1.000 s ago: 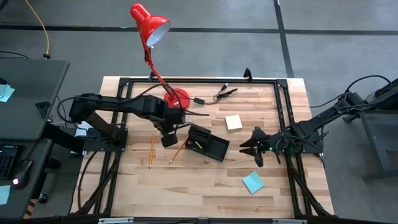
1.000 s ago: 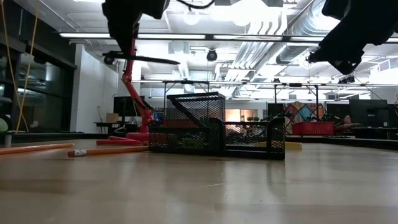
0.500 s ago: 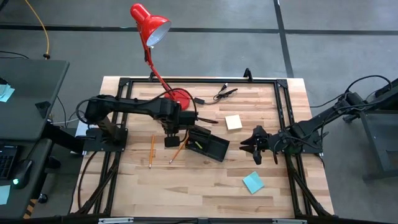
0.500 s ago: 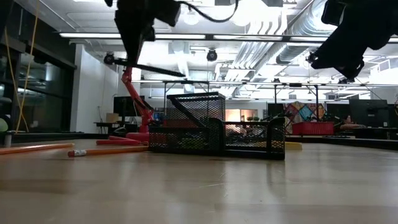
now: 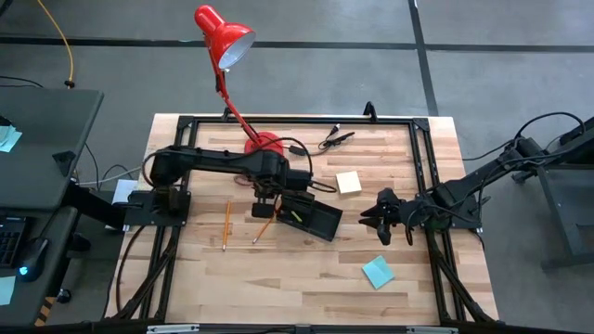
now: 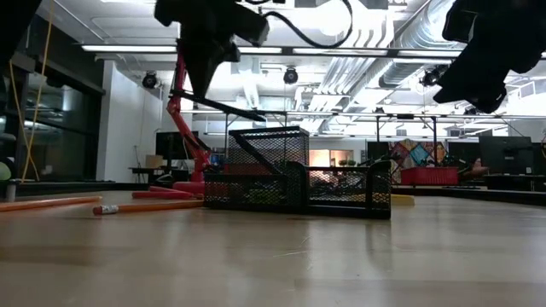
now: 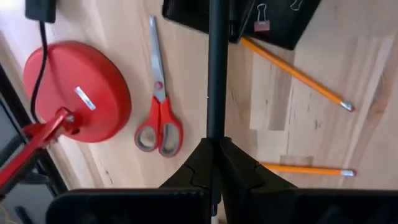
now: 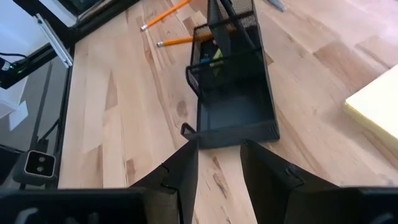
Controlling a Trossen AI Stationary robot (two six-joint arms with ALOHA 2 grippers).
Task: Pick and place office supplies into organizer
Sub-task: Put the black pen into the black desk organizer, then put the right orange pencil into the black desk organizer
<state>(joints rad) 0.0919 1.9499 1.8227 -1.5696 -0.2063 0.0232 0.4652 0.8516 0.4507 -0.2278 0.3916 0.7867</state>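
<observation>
Setting: a pale wooden tabletop [image 5: 306, 260] inside a black frame, grey floor around it, a red desk lamp [image 5: 225, 42] standing at the far edge.
Left fingers: the left gripper [image 7: 214, 146] has its fingers [image 7: 198, 167] pinched shut on a dark pen [image 7: 216, 68], which sticks out level ahead of them.
Left gripper's place: above the far-left end of the black mesh organizer [image 5: 311, 213], the pen's tip reaching over its rim.
Right fingers: the right gripper [image 8: 219, 163] waits well off to the organizer's right, fingers apart and holding nothing.
Around the organizer: two orange pencils [image 5: 225, 225] lie on the wood to its left, red-handled scissors [image 7: 158, 102] beside the lamp base [image 7: 78, 93], a pale yellow sticky-note pad [image 5: 349, 182] beyond it, a teal pad [image 5: 378, 272] near the front.
Risk: the pen is held flat, so letting go here could lay it across the mesh rim and let it roll off; lowering it could nudge the light organizer.
</observation>
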